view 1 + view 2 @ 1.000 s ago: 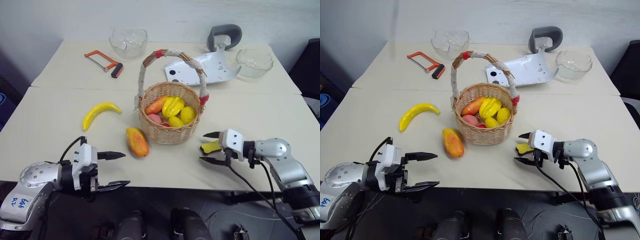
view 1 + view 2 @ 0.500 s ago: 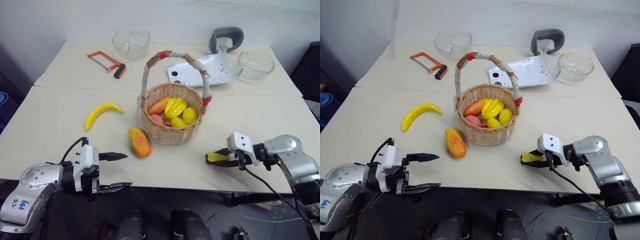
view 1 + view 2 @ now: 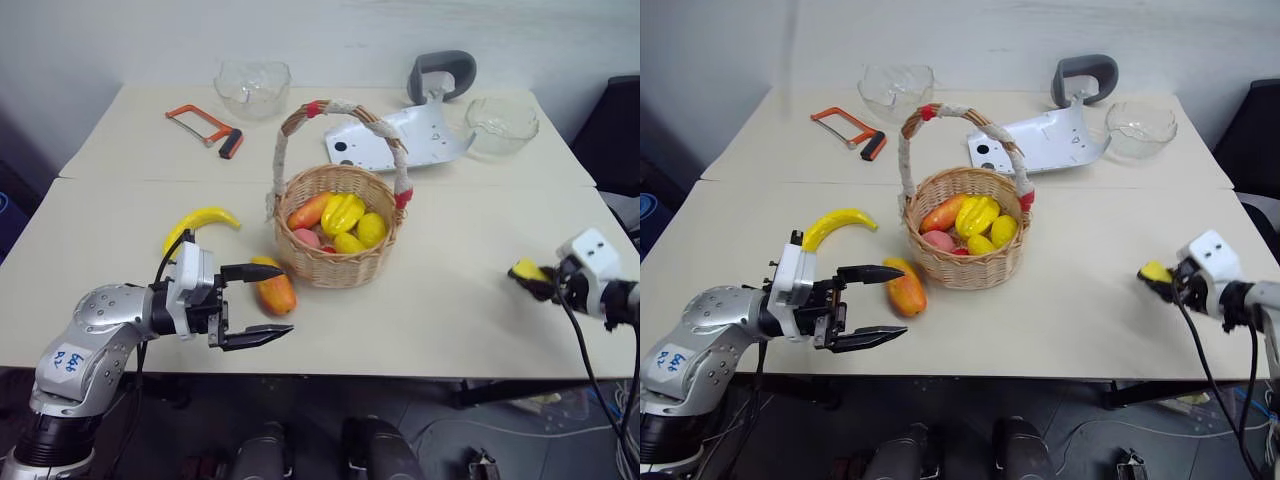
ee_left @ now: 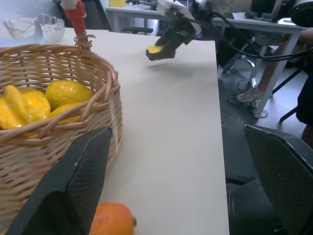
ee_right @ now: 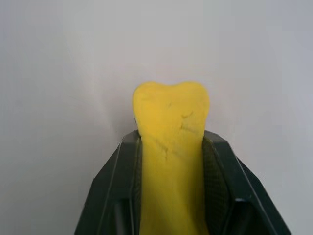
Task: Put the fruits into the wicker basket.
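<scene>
The wicker basket (image 3: 341, 268) stands mid-table and holds several small yellow, orange and pink fruits (image 3: 345, 215). Left of it lies the banana (image 3: 200, 222). The orange mango-like fruit (image 3: 275, 291) rests by the basket's front left wall. My left gripper (image 3: 286, 298) is open and points right, its fingertips well above the table, near the mango. Far to the right, above the table's right edge, my right gripper (image 3: 532, 281) is shut on a yellow sponge (image 5: 171, 107). The left wrist view shows the basket wall (image 4: 58, 127), the mango (image 4: 110, 220) and the distant sponge (image 4: 155, 50).
An orange hacksaw (image 3: 205, 125) lies at the back left. Two glass bowls (image 3: 255, 85) (image 3: 500, 120) stand along the far edge. A white panel with a grey handle (image 3: 400, 137) lies behind the basket.
My right gripper has shut on the yellow sponge and carried it well to the right, toward the table's edge. My left gripper has risen and moved right, up to the mango.
</scene>
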